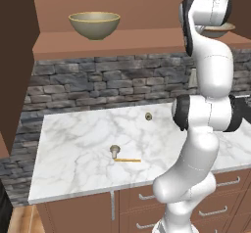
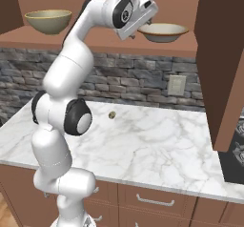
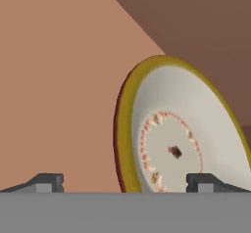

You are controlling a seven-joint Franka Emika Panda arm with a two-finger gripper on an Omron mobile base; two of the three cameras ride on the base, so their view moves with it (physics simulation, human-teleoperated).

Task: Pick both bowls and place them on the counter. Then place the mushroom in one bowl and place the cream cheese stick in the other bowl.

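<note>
Up on the shelf (image 2: 109,42), near its right end, the jaws (image 3: 125,183) stand open and empty astride the shallow bowl (image 2: 162,32)'s near rim. I'd slide in further before pinching, keeping it level when carrying to the worktop (image 2: 157,145).

The olive-tan bowl (image 1: 94,25) sits on the shelf (image 1: 122,42); mushroom (image 1: 114,151) and cream cheese stick (image 1: 128,160) lie on the counter (image 1: 73,149).

Left base view: the shallow pale beige ceramic bowl (image 1: 221,29) is mostly hidden behind the white arm. Hand view: its yellow rim is cut off at the right edge (image 3: 186,129). Gripper jaw state open.
</note>
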